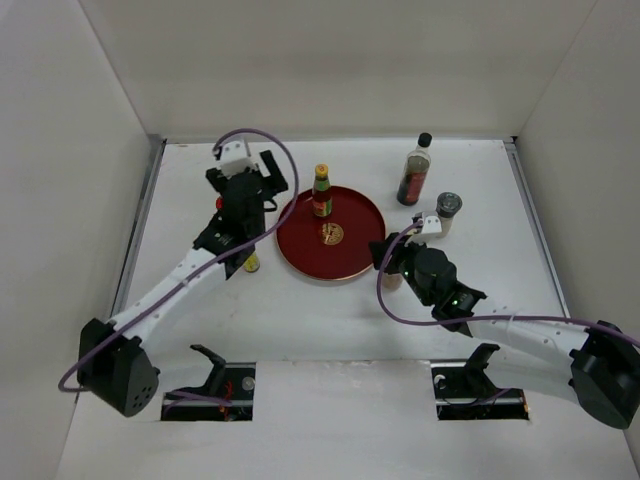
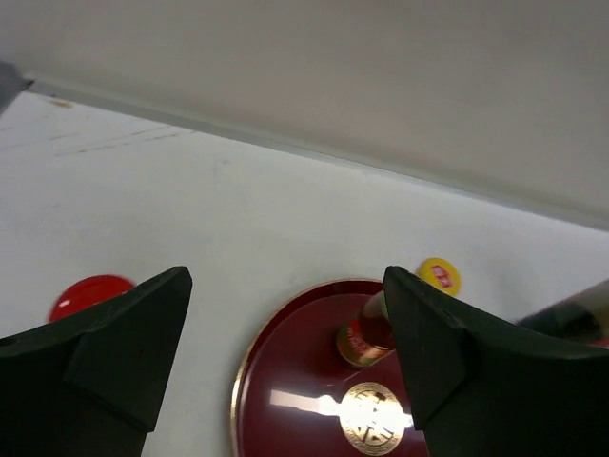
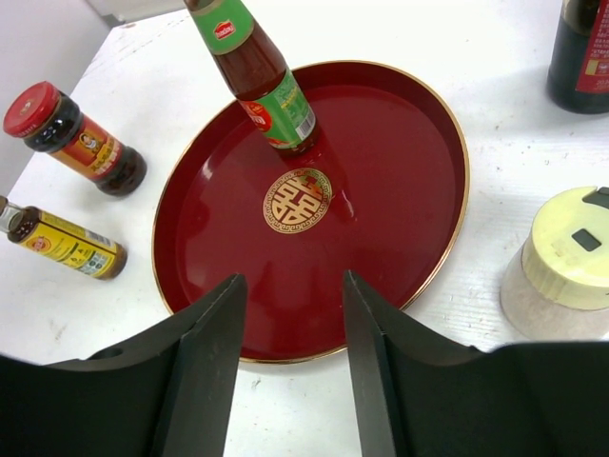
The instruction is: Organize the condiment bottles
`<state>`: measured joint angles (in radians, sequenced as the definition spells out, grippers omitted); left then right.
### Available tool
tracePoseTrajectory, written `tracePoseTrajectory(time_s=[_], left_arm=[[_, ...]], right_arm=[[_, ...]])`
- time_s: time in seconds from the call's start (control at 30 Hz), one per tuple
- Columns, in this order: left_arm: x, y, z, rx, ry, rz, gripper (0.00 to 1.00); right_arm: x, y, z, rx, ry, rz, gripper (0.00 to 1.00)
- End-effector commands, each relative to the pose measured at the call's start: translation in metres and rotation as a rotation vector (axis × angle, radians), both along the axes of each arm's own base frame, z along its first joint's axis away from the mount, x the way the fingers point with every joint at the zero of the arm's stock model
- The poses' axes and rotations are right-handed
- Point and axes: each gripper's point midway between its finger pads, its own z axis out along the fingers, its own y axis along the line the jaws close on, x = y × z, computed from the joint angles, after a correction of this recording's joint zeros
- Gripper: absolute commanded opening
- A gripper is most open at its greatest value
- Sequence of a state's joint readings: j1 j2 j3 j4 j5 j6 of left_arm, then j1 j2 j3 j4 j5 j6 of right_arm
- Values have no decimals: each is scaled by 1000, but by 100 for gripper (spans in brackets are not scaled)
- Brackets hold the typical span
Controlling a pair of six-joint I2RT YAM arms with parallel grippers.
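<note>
**Bottles half sorted:** my left end effector (image 2: pixel 285 286) hangs over the far left of the table (image 1: pixel 300 320). Its fingers are spread wide with nothing between them, and it faces the round red tray (image 1: pixel 358 228).

The green-labelled bottle (image 1: pixel 322 192) stands upright on the tray's far side, just beyond the gold emblem (image 1: pixel 332 234).

My right end effector (image 3: pixel 291 295) hovers at the tray's near right rim, jaws apart and empty.

Off the tray to its left are a red-lidded jar (image 3: pixel 76 133) and, nearer me, a small yellow-labelled bottle (image 3: pixel 67 243). My left arm partly hides both in the overhead view.

To the right, a pale-topped shaker (image 3: pixel 561 271) stands just beside my right end effector. A grey-topped shaker (image 1: pixel 447 211) and the tall dark-sauce bottle (image 1: pixel 414 172) stand farther back on the table, apart from the tray.
</note>
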<state>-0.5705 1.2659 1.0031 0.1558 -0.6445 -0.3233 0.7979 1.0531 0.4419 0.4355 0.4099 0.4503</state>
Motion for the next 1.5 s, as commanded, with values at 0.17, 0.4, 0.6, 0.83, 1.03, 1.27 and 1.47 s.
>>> tracePoseTrajectory(time_s=[0.17,0.4,0.6,0.83,1.03,1.27,1.47], left_arm=[[-27,91,-75,-35,213,227,86],[-6,108,-117,8,317,284,86],[13,118,-137,-5,346,303,86],[32,116,-153,-7,357,301,81],[43,117,-141,-2,324,313,67],[46,118,-119,37,266,324,36],[48,99,-39,65,89,280,33]], right_arm=[[7,7,11,45,-21,5,61],[5,9,15,55,-28,18,69],[3,13,15,56,-27,34,76],[2,14,16,61,-30,36,77],[2,16,13,53,-23,43,78],[2,16,15,55,-27,44,78],[3,20,11,48,-19,50,78]])
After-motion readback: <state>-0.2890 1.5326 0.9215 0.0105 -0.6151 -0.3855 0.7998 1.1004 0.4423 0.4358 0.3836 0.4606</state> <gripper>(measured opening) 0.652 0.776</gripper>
